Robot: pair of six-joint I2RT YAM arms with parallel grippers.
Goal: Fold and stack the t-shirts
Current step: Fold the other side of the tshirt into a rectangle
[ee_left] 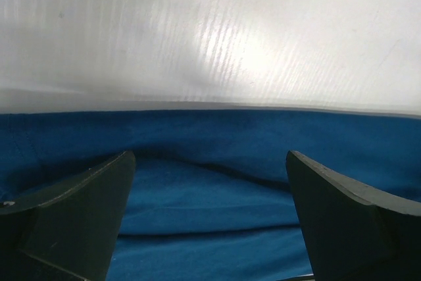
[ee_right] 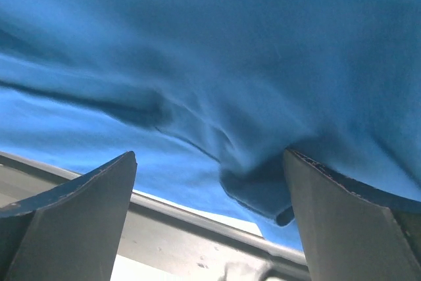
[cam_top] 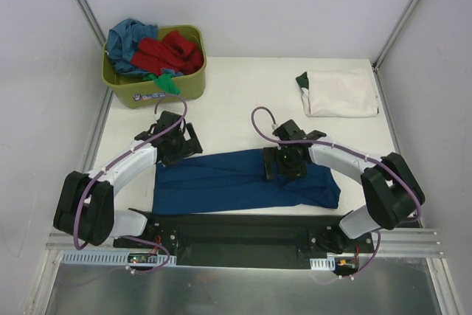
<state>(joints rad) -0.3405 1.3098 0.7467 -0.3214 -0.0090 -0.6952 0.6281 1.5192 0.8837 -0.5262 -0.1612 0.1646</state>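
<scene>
- Top external, far left: olive tub (cam_top: 147,95) stuffed with red and teal tees (cam_top: 166,51), probably queued
- Left gripper (cam_top: 177,144) wide open at far hem of navy tee (cam_top: 221,182), likely lining up a pinch
- Right gripper (cam_top: 285,161) gaping over same tee, holding nothing
- Far right: folded white tee (cam_top: 341,94), dark green bit (cam_top: 302,79) poking out at its corner, looks like the stack
- Can't tell how that green bit is folded, mostly covered

Bare table (cam_top: 243,86) between tub (cam_top: 158,94), white t-shirt (cam_top: 339,94).

A dark blue t-shirt (cam_top: 243,182) lies folded into a long, wrinkled band near the front edge. Far right sits a folded white t-shirt (cam_top: 341,94), with a dark green t-shirt (cam_top: 302,79) showing at its corner. The red t-shirt (cam_top: 166,51), teal t-shirt (cam_top: 125,38) and green t-shirt (cam_top: 164,82) are heaped, crumpled, in the tub (cam_top: 188,86).
</scene>
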